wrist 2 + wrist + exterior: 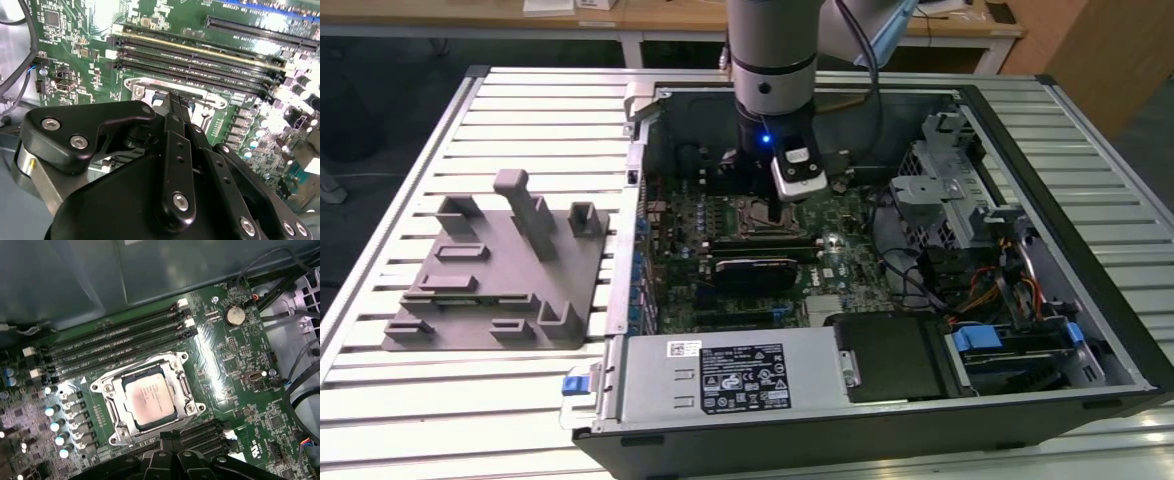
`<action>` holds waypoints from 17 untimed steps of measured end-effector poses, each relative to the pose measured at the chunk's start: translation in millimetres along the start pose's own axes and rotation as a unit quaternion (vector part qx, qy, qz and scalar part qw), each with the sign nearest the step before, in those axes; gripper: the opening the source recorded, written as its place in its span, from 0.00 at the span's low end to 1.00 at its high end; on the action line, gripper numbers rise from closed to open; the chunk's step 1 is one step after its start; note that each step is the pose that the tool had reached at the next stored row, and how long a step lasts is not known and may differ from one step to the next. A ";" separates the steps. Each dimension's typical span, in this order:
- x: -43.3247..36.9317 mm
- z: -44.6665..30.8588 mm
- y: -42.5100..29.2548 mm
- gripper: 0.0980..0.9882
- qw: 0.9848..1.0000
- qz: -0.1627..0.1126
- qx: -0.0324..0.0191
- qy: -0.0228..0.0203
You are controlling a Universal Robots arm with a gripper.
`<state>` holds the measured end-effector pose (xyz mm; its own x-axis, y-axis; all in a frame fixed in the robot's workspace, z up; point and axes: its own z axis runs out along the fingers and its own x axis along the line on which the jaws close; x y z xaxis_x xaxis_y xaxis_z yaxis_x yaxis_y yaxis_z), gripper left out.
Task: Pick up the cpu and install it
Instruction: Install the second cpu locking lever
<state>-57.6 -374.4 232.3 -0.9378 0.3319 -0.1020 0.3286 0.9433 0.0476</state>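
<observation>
the slatted metal counter (480, 400) carries, at the exterior view's left, a grey plastic fixture (500, 270) with upright posts, nothing resting on it. to its right lies an open computer case (1107, 330) on its side. nearest in the case sit the silver power supply (720, 375) with a label and a black drive bay (894, 360); at the exterior view's right are bundled coloured cables (987, 290) and a grey metal cage (947, 190).

further in, the green motherboard (854, 250) lies flat. the cpu (149, 397) sits seated square in the socket frame (111, 390) in the first wrist view, its pale metal top facing up, the frame surrounding it on all sides. long black memory slots (115, 347) run just beside the socket.

the hand (172, 97) hangs directly above the socket area, fingertips drawn together to a narrow point and gripping nothing; it stands apart from the cpu. the arm (774, 60) rises vertically from it.

beyond the counter, a pale wooden bench (654, 15) with white legs crosses the far side of the room, and a wooden panel (1107, 50) stands at the far right.
</observation>
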 end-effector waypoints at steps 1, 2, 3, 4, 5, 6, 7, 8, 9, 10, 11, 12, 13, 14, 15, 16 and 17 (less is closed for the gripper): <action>-0.3 0.3 -1.0 0.01 1.000 -0.003 0.000 0.000; -0.4 0.6 -1.8 0.01 1.000 -0.005 -0.001 0.000; -0.5 0.9 -2.4 0.01 1.000 -0.009 -0.001 0.000; -0.5 1.2 -3.0 0.01 1.000 -0.013 -0.001 0.001; -0.5 1.6 -3.5 0.01 1.000 -0.017 -0.002 0.001; -0.5 1.9 -4.0 0.01 1.000 -0.021 -0.002 0.001; -0.5 2.3 -4.5 0.01 1.000 -0.025 -0.003 0.001; -0.4 2.7 -5.1 0.01 1.000 -0.029 -0.003 0.001; -0.4 3.2 -5.7 0.01 0.999 -0.033 -0.003 0.002; -0.3 3.7 -6.4 0.01 0.999 -0.037 -0.004 0.002; -0.1 4.3 -7.1 0.01 0.999 -0.040 -0.004 0.002; 0.1 5.1 -7.9 0.01 0.999 -0.044 -0.005 0.002; 0.4 5.8 -8.8 0.01 0.999 -0.047 -0.005 0.002; 1.0 6.6 -9.7 0.01 0.999 -0.049 -0.005 0.002; 2.0 7.5 -10.6 0.01 0.999 -0.051 -0.005 0.002; 3.4 8.3 -11.7 0.01 0.999 -0.053 -0.006 0.003; 5.2 9.1 -12.9 0.01 0.998 -0.055 -0.006 0.003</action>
<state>-65.6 -384.8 222.1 -0.9687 0.2262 -0.1020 0.2223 0.9738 0.0476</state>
